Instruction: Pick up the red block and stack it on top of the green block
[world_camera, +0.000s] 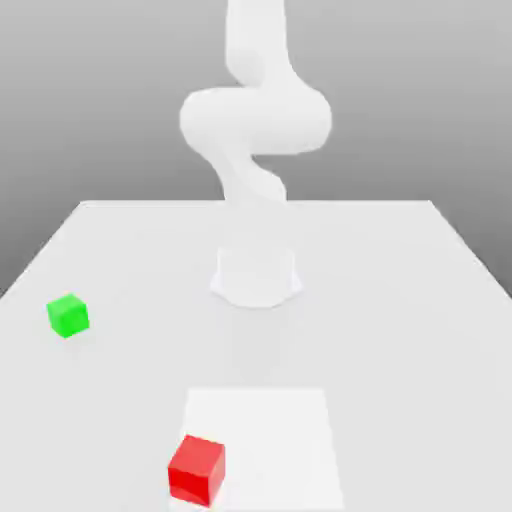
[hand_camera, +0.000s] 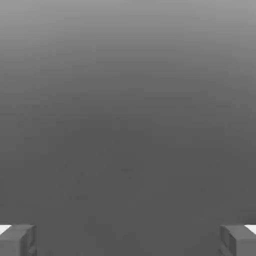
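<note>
While the red block (world_camera: 196, 468) sits on the worktop (world_camera: 400, 300) near the front edge in the exterior view, you can see it rests flat, touching nothing but the surface, partly on a paler square patch (world_camera: 270, 440). Note the green block (world_camera: 68, 315) well apart from it, farther back and toward the exterior view's left, also flat on the worktop and clear of the patch. Between and behind them stands the arm's round white base (world_camera: 256, 276), with the arm (world_camera: 256, 115) rising and curling above it, clear of both cubes. Your fingers (hand_camera: 17, 240) stand wide apart in the hand view, one at each lower corner, gripper (hand_camera: 128, 241) empty, nothing between them but plain grey ground.
</note>
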